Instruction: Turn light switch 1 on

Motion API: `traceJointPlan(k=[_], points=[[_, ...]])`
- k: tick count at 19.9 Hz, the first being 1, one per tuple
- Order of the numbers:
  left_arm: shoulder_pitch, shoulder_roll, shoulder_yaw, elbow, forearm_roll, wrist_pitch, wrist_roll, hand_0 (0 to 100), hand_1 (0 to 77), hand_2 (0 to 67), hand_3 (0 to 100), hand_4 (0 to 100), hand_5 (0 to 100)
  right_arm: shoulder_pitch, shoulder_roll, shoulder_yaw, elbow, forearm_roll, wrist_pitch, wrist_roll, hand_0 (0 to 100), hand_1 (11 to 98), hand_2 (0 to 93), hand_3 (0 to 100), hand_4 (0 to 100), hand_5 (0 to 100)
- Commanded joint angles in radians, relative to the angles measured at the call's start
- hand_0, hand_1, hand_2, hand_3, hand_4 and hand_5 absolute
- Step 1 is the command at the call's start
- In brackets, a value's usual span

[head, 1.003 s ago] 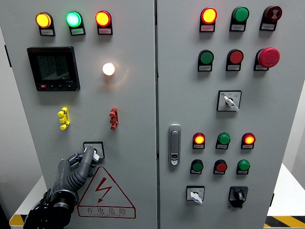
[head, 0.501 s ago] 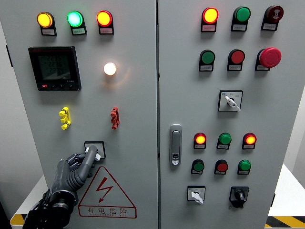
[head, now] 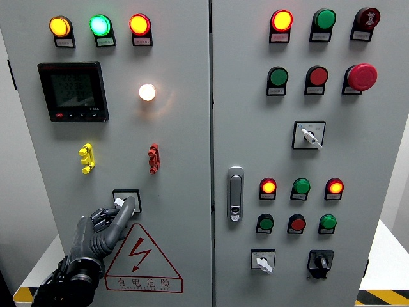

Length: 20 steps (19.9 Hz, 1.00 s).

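Matt grey painted metal cabinet, glossy plastic lamps, brushed-metal handle.

Pale wall left of the cabinet; yellow-black striped floor marking at lower right.

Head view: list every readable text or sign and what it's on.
"有电危险", with a lightning bolt: red warning triangle on the left cabinet door, beside the left hand.
Meter display: digits too faint to read.
Label plates under the lamps and buttons: too small to read.
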Motion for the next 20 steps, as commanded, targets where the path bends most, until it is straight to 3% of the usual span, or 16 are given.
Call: traceJointPlan(k=[1, 5, 11, 14, 17, 20], points=[[0.011, -0.001, 0.000, -0.001, 0.000, 0.000, -0.002, 0, 55.2, 59.4, 81, 93, 57, 0.000, 0.0000, 0.000, 0.000, -0.001, 0.000, 0.000, 0, 22.3, 0.0, 11, 23, 15], [0.012, -0.001, 0.002, -0.005, 0.000, 0.000, -0.005, 0, 55.7, 59.0, 81, 94, 58, 0.000, 0.0000, 0.000, 0.000, -0.001, 0.000, 0.000, 0, 22.2, 0.0, 11, 23, 15], [0.086, 0.005, 0.019, -0.056, 0.000, -0.002, -0.015, 0, 56.7, 58.7, 84, 95, 59, 0.000, 0.0000, 0.000, 0.000, -0.001, 0.000, 0.000, 0, 22.2, 0.0, 11, 23, 15], [0.095, 0.013, 0.052, -0.059, -0.006, 0.009, -0.046, 0, 57.0, 58.3, 85, 96, 60, 0.000, 0.0000, -0.002, 0.000, 0.001, 0.000, 0.000, 0, 22.3, 0.0, 11, 23, 15], [0.140, 0.048, 0.101, -0.051, -0.020, 0.046, -0.075, 0, 59.2, 57.5, 87, 97, 63, 0.000, 0.0000, 0.000, 0.000, -0.001, 0.000, 0.000, 0, 22.4, 0.0, 11, 23, 15], [0.218, 0.086, 0.135, -0.045, -0.110, 0.044, -0.141, 0, 58.1, 53.6, 89, 95, 61, 0.000, 0.0000, 0.000, 0.000, -0.001, 0.000, 0.000, 0, 22.4, 0.0, 11, 23, 15]])
